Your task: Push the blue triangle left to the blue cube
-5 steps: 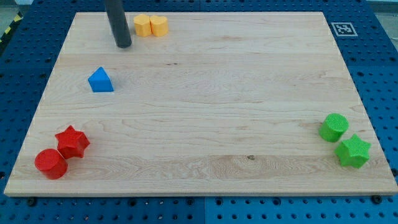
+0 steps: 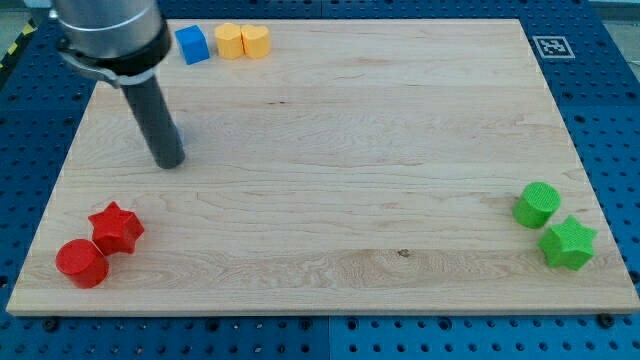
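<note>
While my tip sits mid-left, blue triangle unseen, likely behind it | blue cube upper left | bare rod, no pincer

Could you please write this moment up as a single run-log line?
my tip: view's left, hiding blue triangle | blue cube: top edge, beside yellow blocks | contact: cannot tell

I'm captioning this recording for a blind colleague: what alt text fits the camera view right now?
My tip rests on the wooden board at the view's left, hiding most of the blue triangle; the blue cube sits at the top beside two yellow blocks. A red star and red cylinder lie bottom left, a green cylinder and green star bottom right.
</note>
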